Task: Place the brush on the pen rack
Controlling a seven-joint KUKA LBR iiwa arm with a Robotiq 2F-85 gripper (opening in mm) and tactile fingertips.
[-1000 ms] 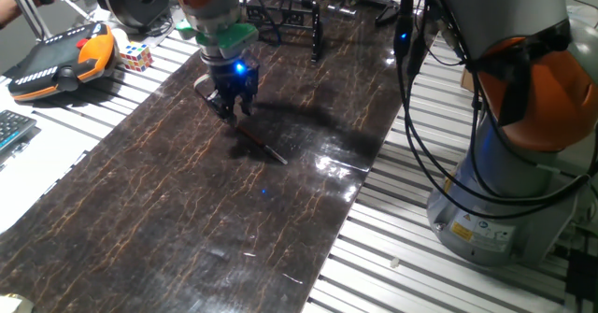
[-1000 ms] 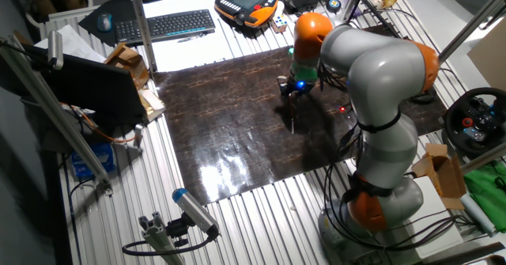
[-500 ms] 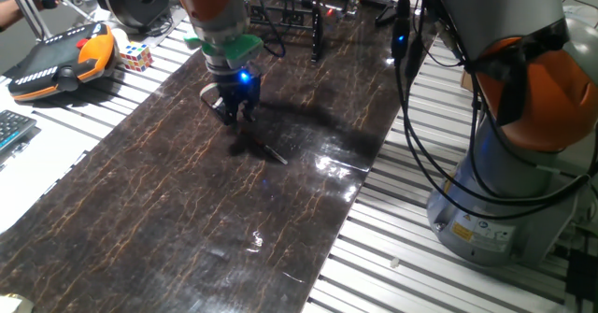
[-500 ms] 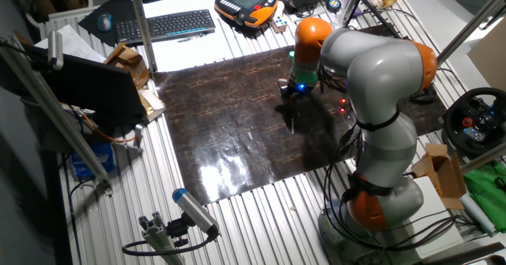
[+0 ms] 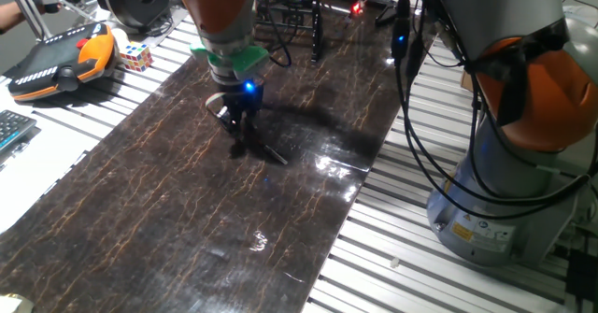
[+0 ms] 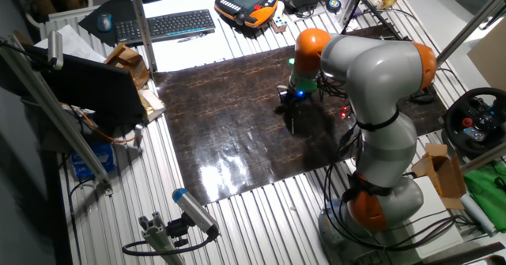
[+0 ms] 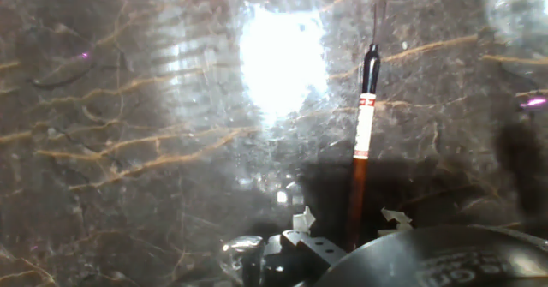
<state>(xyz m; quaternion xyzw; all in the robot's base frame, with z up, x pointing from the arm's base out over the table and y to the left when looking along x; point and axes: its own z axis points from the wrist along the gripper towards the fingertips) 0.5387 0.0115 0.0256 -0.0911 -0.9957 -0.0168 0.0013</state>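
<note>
My claw [image 5: 245, 126] sits low over the brush [image 7: 360, 141], fingers either side. Whether it grips, I cannot tell. The pen rack [image 5: 291, 19] stands at the tabletop's [image 5: 168, 201] far edge.

tool [image 5: 245, 132] low over brush [image 5: 272, 152]

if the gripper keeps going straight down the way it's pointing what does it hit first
The gripper points down at the dark mat, with the brush lying between its fingers. It would probably meet the brush's shaft first, then the mat just beneath, though its height above the brush is unclear.
</note>
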